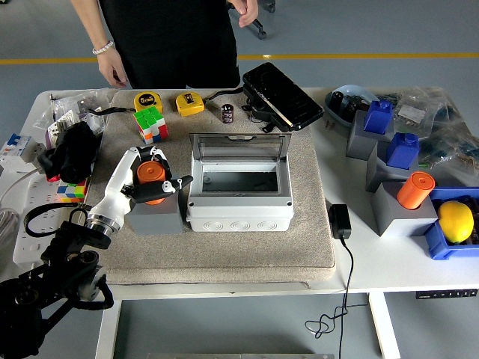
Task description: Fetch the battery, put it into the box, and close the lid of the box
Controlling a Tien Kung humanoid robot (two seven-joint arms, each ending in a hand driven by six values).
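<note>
An orange cylindrical battery (152, 178) stands upright in a grey holder block (156, 215) on the beige mat, just left of the box. My left hand (161, 170) is wrapped around it, fingers over the far side and thumb on the near right side. The white box (239, 213) sits mid-mat with its clear lid (239, 151) standing open at the back; its inside looks empty. A small black cylinder (227, 113) stands behind the box. My right arm is out of view.
A person stands at the far edge, one hand (116, 75) hanging above the table's back left. Nearby are a colour cube (150, 123), two yellow tape measures (189, 103) and a black case (282, 96). On the right stand grey blocks with a second orange cylinder (415, 189) and a power adapter (340, 221).
</note>
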